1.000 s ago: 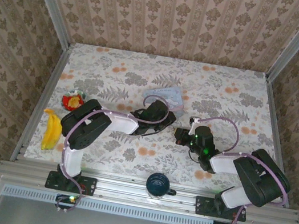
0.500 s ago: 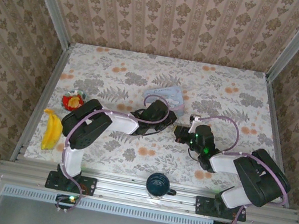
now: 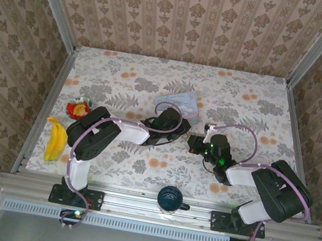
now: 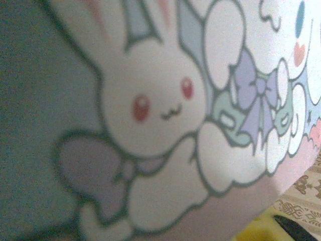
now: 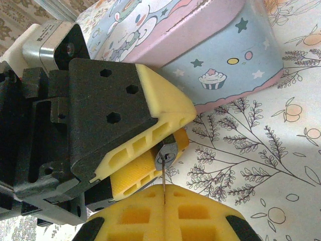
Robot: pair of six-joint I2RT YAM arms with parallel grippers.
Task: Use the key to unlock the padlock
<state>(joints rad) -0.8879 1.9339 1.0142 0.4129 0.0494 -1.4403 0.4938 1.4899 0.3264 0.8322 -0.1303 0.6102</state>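
In the right wrist view my left gripper holds the small padlock between its yellow fingers, with the padlock's silvery keyhole face turned toward my right gripper. My right gripper is shut on the thin key, whose blade tip sits in the keyhole. From above, the left gripper and right gripper meet tip to tip at mid-table, just in front of the pale blue tin. The padlock's shackle is hidden.
The cartoon-printed tin lies right behind the left gripper, and its rabbit print is very close in the left wrist view. A banana and a red object lie at the left edge. A dark mug stands on the near rail.
My right gripper has edged slightly left toward the left gripper with the key in it. The left arm has stayed still.
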